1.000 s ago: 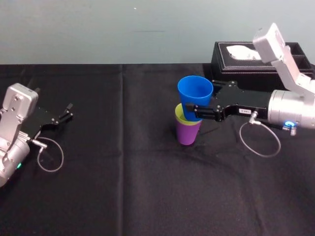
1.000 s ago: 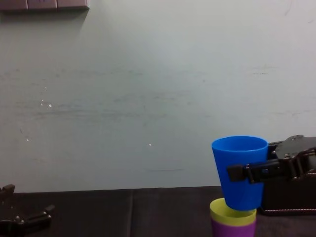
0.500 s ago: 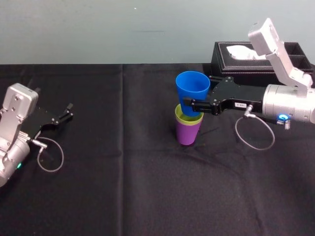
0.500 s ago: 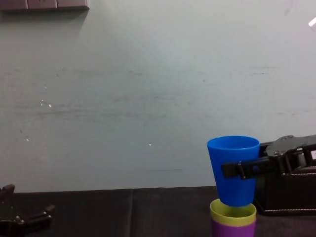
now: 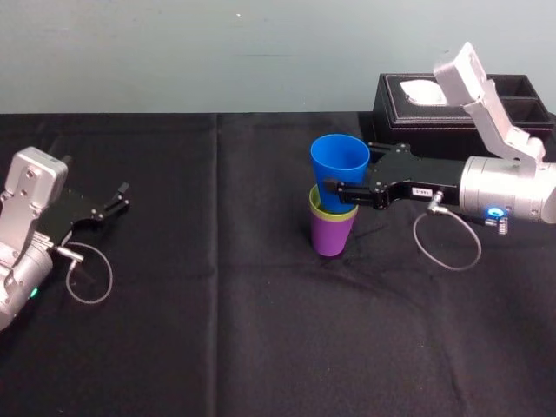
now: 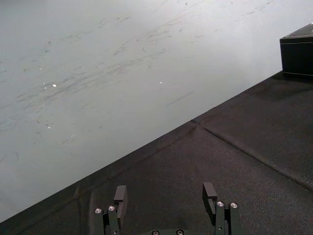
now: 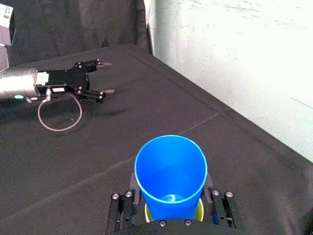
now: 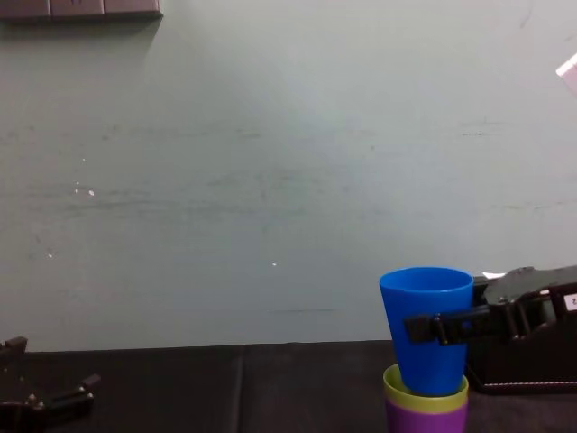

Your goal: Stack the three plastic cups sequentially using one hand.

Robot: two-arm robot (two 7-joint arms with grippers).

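Clenching the blue cup [image 5: 340, 165], the right claw [image 5: 339, 188] holds it seemingly inside the yellow-green cup [image 8: 425, 401].

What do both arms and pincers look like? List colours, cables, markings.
Both arms: silver-grey housings, flat black pincers with thin fingers. Right arm: blue light, grey cable loop, small white label behind the right pincer. Left arm: green light, similar cable loop behind the left pincer.

Black-clothed table [image 5: 261, 347]; purple cup [image 5: 332, 236] standing on it, black tissue box [image 5: 408, 122] at back right
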